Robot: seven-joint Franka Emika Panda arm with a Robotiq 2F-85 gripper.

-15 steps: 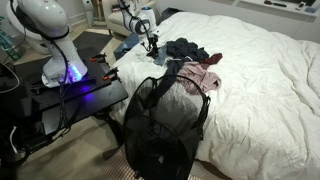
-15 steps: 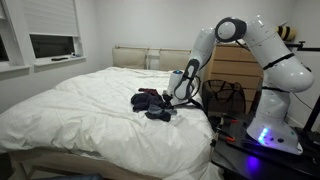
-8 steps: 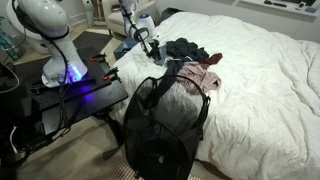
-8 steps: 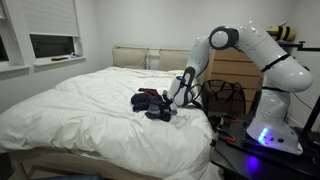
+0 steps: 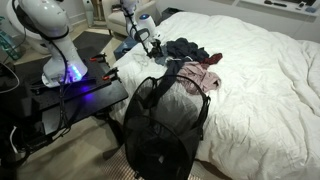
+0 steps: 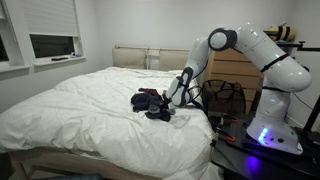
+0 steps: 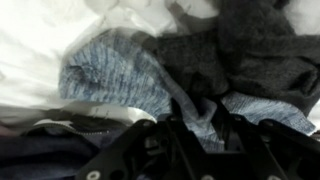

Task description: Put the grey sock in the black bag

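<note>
In the wrist view the grey sock (image 7: 120,70), a blue-grey knit, lies bunched on the white sheet beside a darker grey garment (image 7: 240,50). My gripper (image 7: 198,118) is down on it, and a fold of the sock is pinched between the black fingers (image 7: 176,112). In both exterior views the gripper (image 5: 152,43) (image 6: 170,106) sits low at the edge of the dark clothes heap (image 5: 185,50) (image 6: 150,102). The black bag (image 5: 160,125) (image 6: 225,97), tall see-through mesh with strap handles, stands upright on the floor beside the bed.
The heap lies on a wide white bed (image 5: 260,90), with a pink garment (image 5: 203,78) hanging at the bed's edge near the bag's rim. The robot's base (image 5: 65,65) stands on a black table next to the bag. A wooden dresser (image 6: 235,68) is behind.
The gripper has dropped slightly onto the clothes heap and its jaws have closed from wide open onto the grey sock.
</note>
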